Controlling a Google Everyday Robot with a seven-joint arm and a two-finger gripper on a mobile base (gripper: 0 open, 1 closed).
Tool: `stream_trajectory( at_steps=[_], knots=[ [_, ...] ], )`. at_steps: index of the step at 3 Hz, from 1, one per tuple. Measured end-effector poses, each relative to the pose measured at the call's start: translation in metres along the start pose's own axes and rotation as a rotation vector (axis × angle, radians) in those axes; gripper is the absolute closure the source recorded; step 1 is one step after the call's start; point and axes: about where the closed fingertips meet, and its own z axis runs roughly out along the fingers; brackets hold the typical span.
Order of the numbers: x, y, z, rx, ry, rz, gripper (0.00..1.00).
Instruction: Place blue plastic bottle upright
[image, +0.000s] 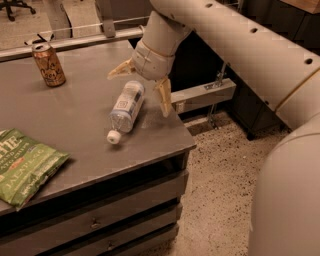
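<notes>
1. Nearest the camera, a green crinkled snack bag lies flat at the front left edge of the grey flat surface, partly cut off by the frame
2. Below the front edge of the surface are dark drawer fronts, and to the right of them a speckled floor
3. The small clear plastic water bottle with a pale blue and white label lies on its side near the right edge of the surface, well apart from the bag; its white screw cap points toward the camera and slightly left, and its base points away
4. The tan two-finger gripper hangs over the base end of the bottle, at the end of a pale, rounded arm that comes in from the upper right
5. Its fingers are spread wide apart, one to the far left of the bottle's base and one to its right, close by the edge of the surface; whether either touches the bottle cannot be told
6. Farther back on the left, an orange-brown drink can stands upright, well apart from the bottle
7. Behind the surface runs a metal rail
</notes>
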Motion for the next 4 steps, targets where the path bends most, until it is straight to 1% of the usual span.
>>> stream_trajectory(
  at_steps=[1, 2, 3, 4],
  knots=[
    [-0.010, -0.017, 0.018, -0.027, 0.000, -0.095, 0.00],
    [-0.022, -0.026, 0.032, -0.073, 0.021, -0.181, 0.00],
    [-0.032, -0.027, 0.042, -0.138, 0.060, -0.251, 0.00],
    [-0.038, -0.028, 0.047, -0.197, 0.112, -0.291, 0.00]
  ],
)
